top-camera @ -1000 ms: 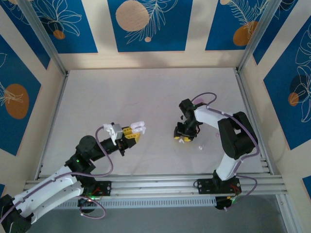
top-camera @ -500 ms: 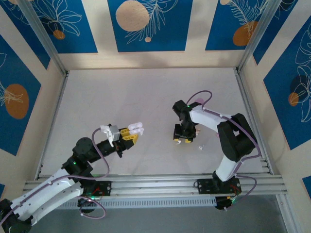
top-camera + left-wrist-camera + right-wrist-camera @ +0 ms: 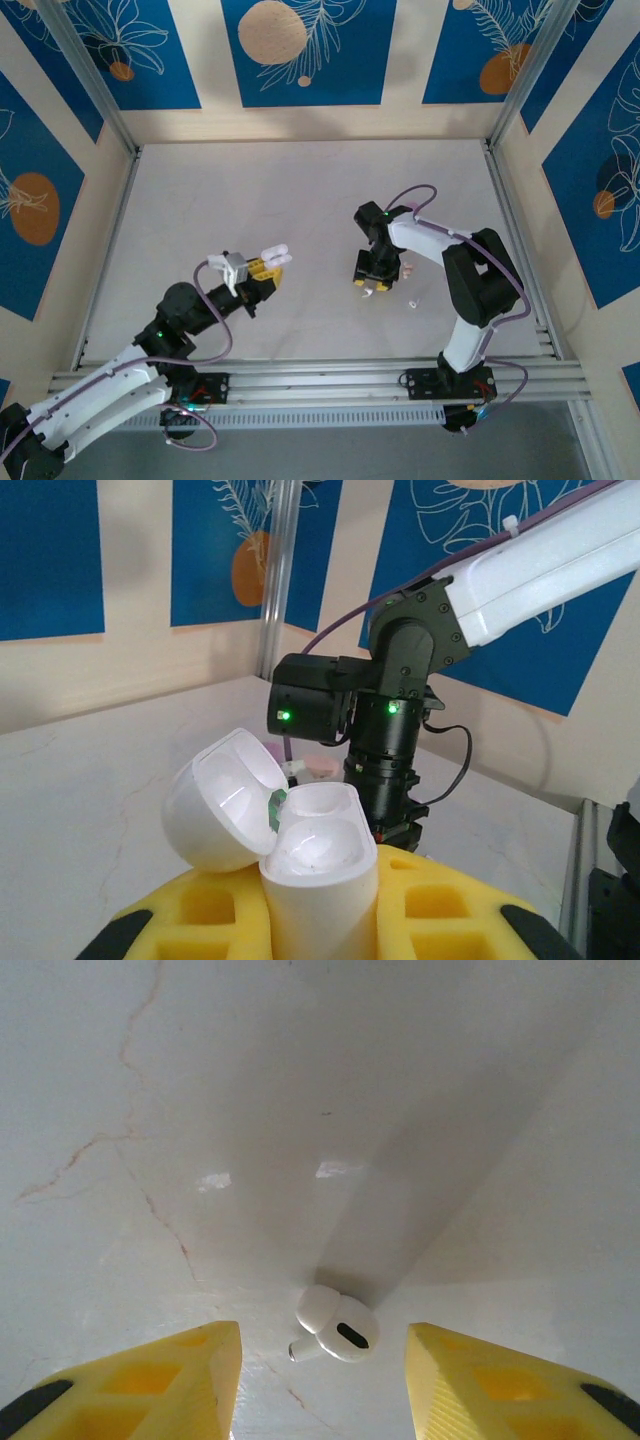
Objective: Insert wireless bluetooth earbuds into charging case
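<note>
My right jaws hang spread wide just over the surface point(image 3: 300, 1110), and a white earbud point(image 3: 335, 1328) lies on it between the two tips, touching neither. A little farther out, my left jaws are clamped on the white charging case point(image 3: 300, 840), held upright and hinged open.

Bare table point(image 3: 300, 1080) surrounds the earbud point(image 3: 335, 1328), lying free between the spread fingers point(image 3: 150, 1380).

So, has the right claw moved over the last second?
Yes. In the top view the right claw has shifted slightly left, widening its gap from the small white item, which lies where it was.
</note>
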